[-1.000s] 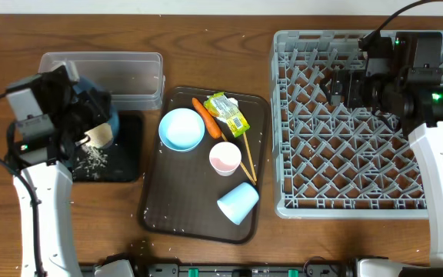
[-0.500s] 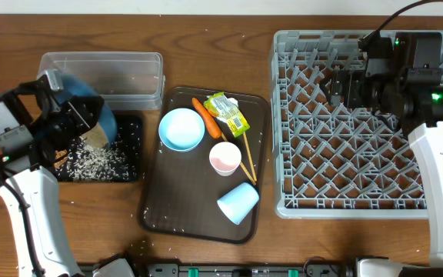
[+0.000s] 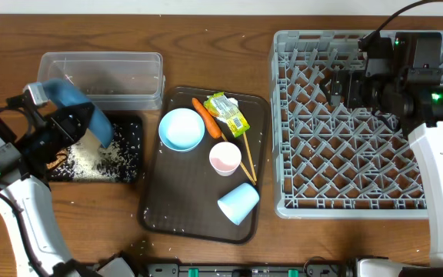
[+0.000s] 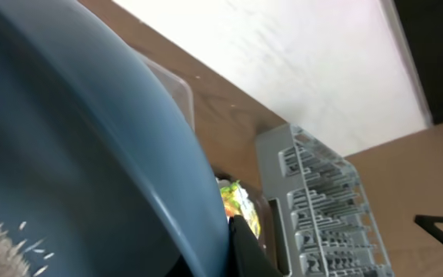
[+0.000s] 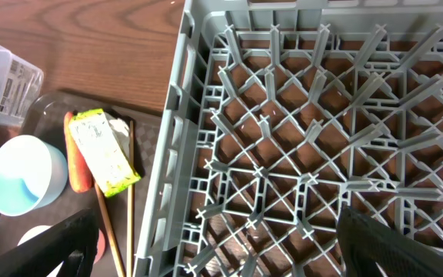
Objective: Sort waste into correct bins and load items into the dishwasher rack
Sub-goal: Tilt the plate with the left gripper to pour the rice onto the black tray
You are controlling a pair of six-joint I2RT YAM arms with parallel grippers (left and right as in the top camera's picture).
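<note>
The left hand (image 3: 58,129) is shut tight on the rim of the big blue plate-bowl (image 3: 79,108) and holds it tipped up on its edge right above the black tray (image 3: 131,132). A pile of white rice (image 3: 91,158) lies in the black tray, under the low edge of the bowl. In the left wrist view a few grains cling to the inside of the bowl, so I think the job now is to get the last rice out. To do it well, the low edge should stay over the middle of the black tray, not near its sides, because some grains already lie on the surface beside it. A steep tilt and a small shake would help the stuck grains slide off. The grip must stay firm, since the bowl looks smooth and heavy. The clear tub (image 3: 146,77) sits just behind the black tray, so the bowl should not bump it. Far from the black tray, the right hand (image 3: 335,86) hangs over the grey dishwasher rack (image 3: 276,123) with its fingers wide apart and nothing in them.
</note>
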